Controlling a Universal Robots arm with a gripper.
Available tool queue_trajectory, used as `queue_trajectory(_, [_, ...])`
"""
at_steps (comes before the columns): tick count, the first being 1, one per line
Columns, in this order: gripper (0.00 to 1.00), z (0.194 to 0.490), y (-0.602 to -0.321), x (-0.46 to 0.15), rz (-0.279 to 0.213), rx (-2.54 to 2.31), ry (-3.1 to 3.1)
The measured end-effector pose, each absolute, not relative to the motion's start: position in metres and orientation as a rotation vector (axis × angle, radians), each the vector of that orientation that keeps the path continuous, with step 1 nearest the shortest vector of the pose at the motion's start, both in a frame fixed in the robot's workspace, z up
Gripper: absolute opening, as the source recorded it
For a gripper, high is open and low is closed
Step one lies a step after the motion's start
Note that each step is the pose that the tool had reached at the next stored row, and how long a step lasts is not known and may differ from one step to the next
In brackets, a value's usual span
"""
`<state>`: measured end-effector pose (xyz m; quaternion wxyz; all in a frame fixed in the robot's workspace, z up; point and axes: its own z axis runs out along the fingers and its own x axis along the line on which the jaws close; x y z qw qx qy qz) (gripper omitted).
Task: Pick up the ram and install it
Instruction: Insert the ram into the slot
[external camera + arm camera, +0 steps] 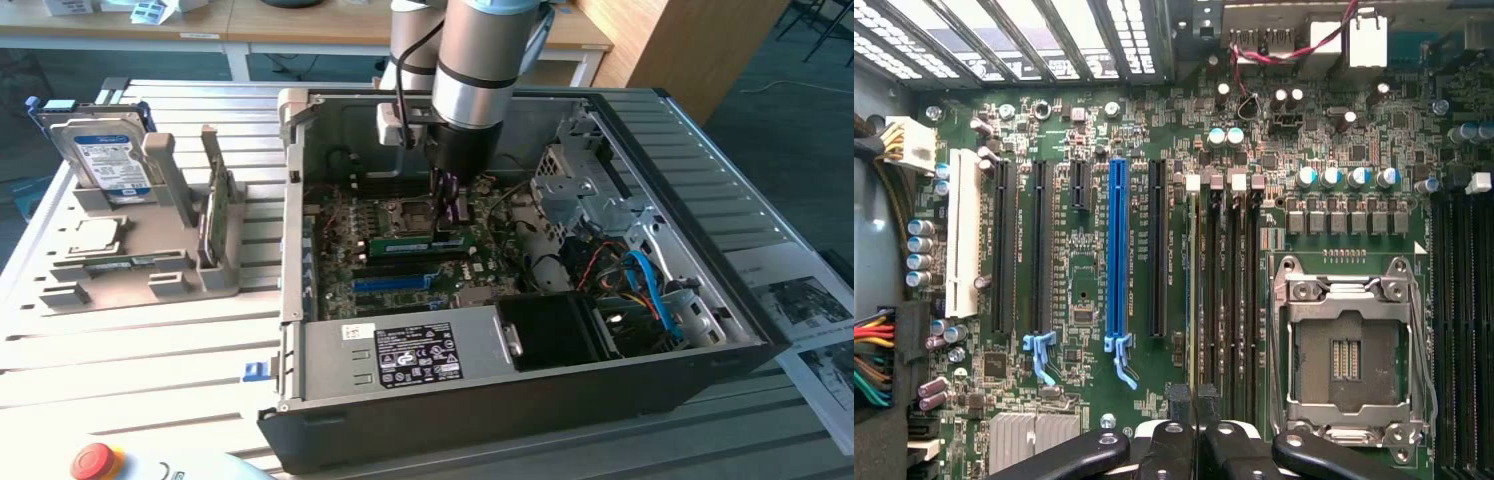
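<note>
Working down by size, I note the slatted table [134, 340] first. The open computer case [534, 410] occupies its middle and stops short of the edge on the exterior view's right. The arm [481, 60] reaches down into the case over the motherboard [1084, 300]. A grey holder [134, 285] sits along the table edge on the exterior view's left, carrying an upright hard drive [104, 155] and an upright expansion card [211, 215]. On the motherboard, the ram [400, 243] stands on edge in the memory-slot bank between the CPU socket [1349, 350] and the blue expansion slot [1117, 250]. The gripper [450, 215] is clenched, fingertips drawn together directly above the ram's top edge. I cannot tell whether they pinch it or merely touch it.
</note>
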<state>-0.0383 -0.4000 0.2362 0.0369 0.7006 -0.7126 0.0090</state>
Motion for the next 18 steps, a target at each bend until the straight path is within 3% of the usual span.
queue_trajectory(18, [0.11, 0.2343, -0.3988, -0.0390, 0.029, 2.151, -2.188])
